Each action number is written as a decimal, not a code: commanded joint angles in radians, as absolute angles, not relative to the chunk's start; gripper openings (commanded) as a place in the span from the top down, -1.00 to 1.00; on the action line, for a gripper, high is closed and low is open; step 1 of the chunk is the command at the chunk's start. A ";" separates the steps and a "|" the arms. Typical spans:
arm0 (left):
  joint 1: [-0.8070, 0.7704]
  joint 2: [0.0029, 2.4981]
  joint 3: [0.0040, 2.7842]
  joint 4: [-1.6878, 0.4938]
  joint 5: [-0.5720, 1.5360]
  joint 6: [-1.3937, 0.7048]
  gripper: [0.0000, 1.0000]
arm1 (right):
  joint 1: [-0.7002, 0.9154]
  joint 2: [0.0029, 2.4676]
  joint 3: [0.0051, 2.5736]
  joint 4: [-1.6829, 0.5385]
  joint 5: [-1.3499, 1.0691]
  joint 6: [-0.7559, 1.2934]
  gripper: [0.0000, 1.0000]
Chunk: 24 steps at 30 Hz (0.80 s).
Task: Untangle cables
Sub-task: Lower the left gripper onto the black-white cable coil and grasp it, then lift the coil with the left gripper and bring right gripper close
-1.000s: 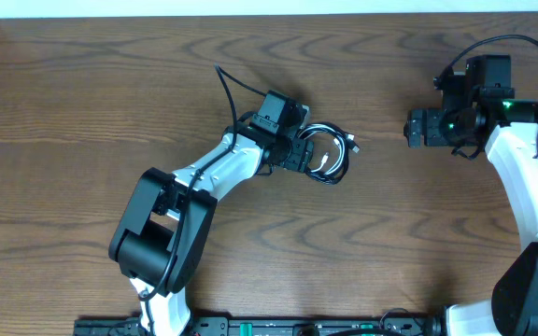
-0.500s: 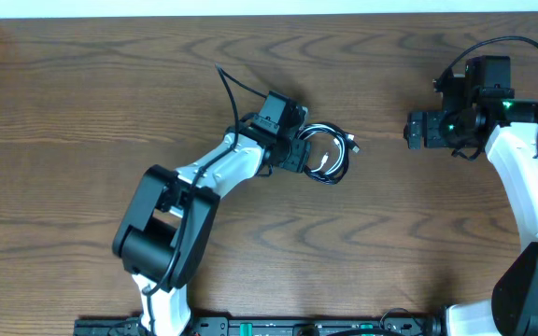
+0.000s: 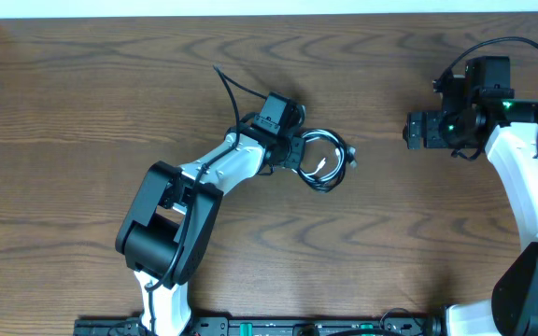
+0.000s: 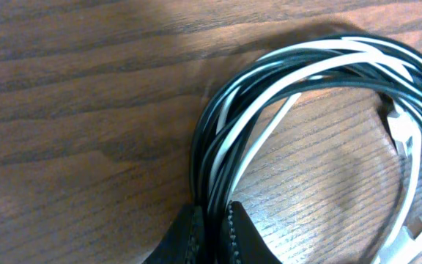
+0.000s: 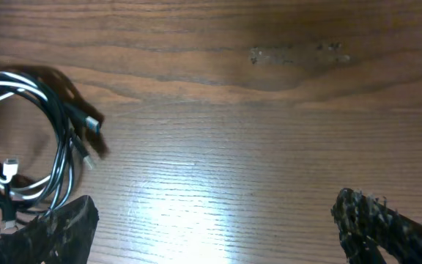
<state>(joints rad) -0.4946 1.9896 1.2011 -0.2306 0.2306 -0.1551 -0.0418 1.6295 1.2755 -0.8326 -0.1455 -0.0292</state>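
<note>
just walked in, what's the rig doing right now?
The left gripper is pinched on one edge of the cable coil lying on the table. The white cord and black cords are wound together in one loop, nothing separated yet. The right gripper is open and empty, off to the right, apart from the coil.

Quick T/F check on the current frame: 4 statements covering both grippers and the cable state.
1. The left gripper is shut on strands of the cables. True.
2. The right gripper holds a plug end. False: it is open over the bare table, apart from the cables.
3. The cables, white and black, are coiled together in one loop. True.
4. The cables lie separated in straight lines. False: they form a single coil at the left gripper.
</note>
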 commanded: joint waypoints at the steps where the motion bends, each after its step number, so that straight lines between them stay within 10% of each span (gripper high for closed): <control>1: -0.497 2.005 1.193 -0.241 0.309 -0.197 0.85 | -0.045 1.634 1.292 -0.834 -0.168 -0.012 -0.99; 24: -0.494 1.760 1.193 -0.101 0.836 -0.359 0.78 | -0.031 1.634 1.292 -0.953 -0.579 -0.046 -0.95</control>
<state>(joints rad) -0.4946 1.7859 1.1969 -0.1135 0.7589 -0.3176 -0.0414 1.6295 1.2755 -0.9497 -0.5011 -0.0338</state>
